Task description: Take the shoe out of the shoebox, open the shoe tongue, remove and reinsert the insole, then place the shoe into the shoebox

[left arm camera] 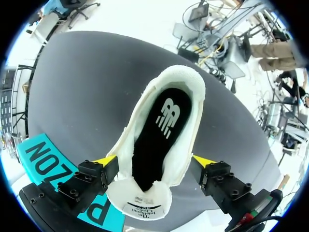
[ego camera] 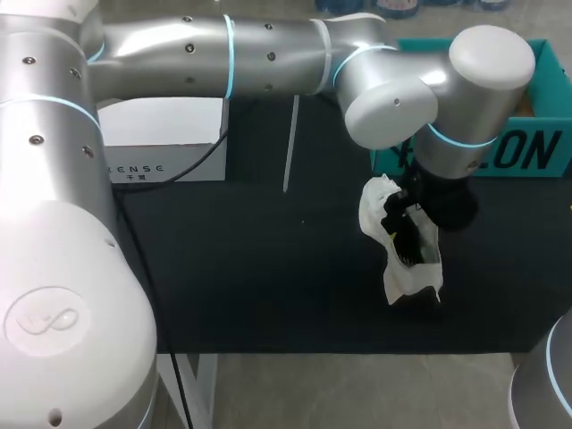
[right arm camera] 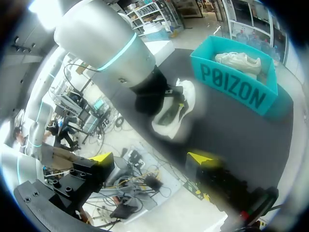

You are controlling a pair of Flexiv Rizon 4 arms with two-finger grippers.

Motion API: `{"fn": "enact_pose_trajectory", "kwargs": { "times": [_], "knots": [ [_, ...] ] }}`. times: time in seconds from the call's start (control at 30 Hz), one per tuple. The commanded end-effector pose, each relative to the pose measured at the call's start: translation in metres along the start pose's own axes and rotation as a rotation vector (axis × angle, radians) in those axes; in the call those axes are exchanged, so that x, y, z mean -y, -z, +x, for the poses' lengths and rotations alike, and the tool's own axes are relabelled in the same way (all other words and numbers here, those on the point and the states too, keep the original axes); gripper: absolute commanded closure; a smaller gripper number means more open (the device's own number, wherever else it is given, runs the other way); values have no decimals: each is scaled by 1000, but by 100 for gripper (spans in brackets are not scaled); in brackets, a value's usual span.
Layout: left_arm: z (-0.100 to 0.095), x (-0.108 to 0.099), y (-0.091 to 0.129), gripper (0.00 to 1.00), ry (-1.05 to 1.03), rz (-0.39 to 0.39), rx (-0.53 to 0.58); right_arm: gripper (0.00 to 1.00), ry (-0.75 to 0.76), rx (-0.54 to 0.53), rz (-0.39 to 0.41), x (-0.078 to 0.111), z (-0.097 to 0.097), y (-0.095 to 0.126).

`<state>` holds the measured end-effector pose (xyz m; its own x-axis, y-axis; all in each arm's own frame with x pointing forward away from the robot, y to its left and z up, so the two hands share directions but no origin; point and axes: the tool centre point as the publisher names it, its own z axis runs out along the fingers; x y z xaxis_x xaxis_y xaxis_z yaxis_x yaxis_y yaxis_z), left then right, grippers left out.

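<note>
Bench (ego camera: 268, 268): dark surface that carries everything; I place the rest against the shoebox (ego camera: 527, 147).
Carton (ego camera: 161, 143): white, well to the left of the shoebox, not part of the job.
Left arm: comes in from the left and reaches across to a spot just in front of the shoebox.
Left tool (left arm camera: 154, 159): clenched on the shoe (ego camera: 404, 273), with one yellow tip pressed on each flank.
Shoe: white, outside the shoebox and just in front of its printed wall. I cannot tell whether it touches the bench or hangs clear.
Tongue (left arm camera: 142, 200): folded back toward the wrist, so the mouth of the shoe gapes open.
Insole (left arm camera: 161, 130): black, lying flat inside the shoe.
Shoebox: teal, at the far right of the bench. A second pale shoe (right arm camera: 239, 60) lies inside it.
Right tool (right arm camera: 152, 157): released, fingers wide with nothing between them, held well back from the shoebox off the bench's edge.
Done, as I judge it: the shoe is out and the tongue is open.
Unclear: whether the seated insole is awaiting removal or already back in.
Left to do: at least the return of the shoe into the shoebox.
</note>
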<state>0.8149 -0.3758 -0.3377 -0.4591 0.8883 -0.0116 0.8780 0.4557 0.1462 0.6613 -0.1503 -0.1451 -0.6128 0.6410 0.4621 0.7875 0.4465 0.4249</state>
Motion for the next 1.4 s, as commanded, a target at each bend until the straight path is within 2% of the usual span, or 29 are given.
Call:
{"fn": "enact_pose_trajectory", "kwargs": {
  "times": [0.03,0.27,0.3,0.33,0.37,0.4,0.53,0.57,0.63,0.67,0.7,0.73,0.77,1.1,1.33,1.4],
  "knots": [
    [-8,5,2,0,-16,-2,-11,0,-1,1,3,0,0,0],
    [-12,9,0,0,-33,11,-18,0,-1,1,3,0,0,0],
    [-13,9,-1,18,-34,10,-20,0,-1,1,3,0,0,0],
    [-13,7,-2,56,-33,8,-21,0,-1,1,3,0,0,0],
    [-13,6,-2,83,-32,7,-22,0,-1,1,3,0,0,0],
    [-13,5,-2,100,-32,6,-23,0,-1,1,3,0,0,0],
    [-11,3,-2,100,-30,1,-29,0,-1,1,3,0,0,0],
    [-10,3,-2,92,-29,0,-30,0,-1,1,3,0,0,0],
    [-8,1,-3,82,-26,-1,-35,0,-1,1,3,0,0,0],
    [-7,1,-4,66,-23,-1,-40,0,-1,1,3,0,0,0],
    [-6,1,-4,41,-19,-1,-41,0,-1,1,3,0,0,0],
    [-6,0,-4,4,-18,-1,-40,0,-1,1,3,0,0,0],
    [-5,1,-2,0,-16,0,-39,0,-1,1,3,0,0,0],
    [-13,9,27,0,-31,-17,19,0,-1,1,3,0,0,0],
    [-1,6,78,0,-61,-11,-13,0,-1,1,3,0,0,0],
    [4,3,95,0,-69,-35,4,0,-1,1,3,0,0,0]
  ]
}}
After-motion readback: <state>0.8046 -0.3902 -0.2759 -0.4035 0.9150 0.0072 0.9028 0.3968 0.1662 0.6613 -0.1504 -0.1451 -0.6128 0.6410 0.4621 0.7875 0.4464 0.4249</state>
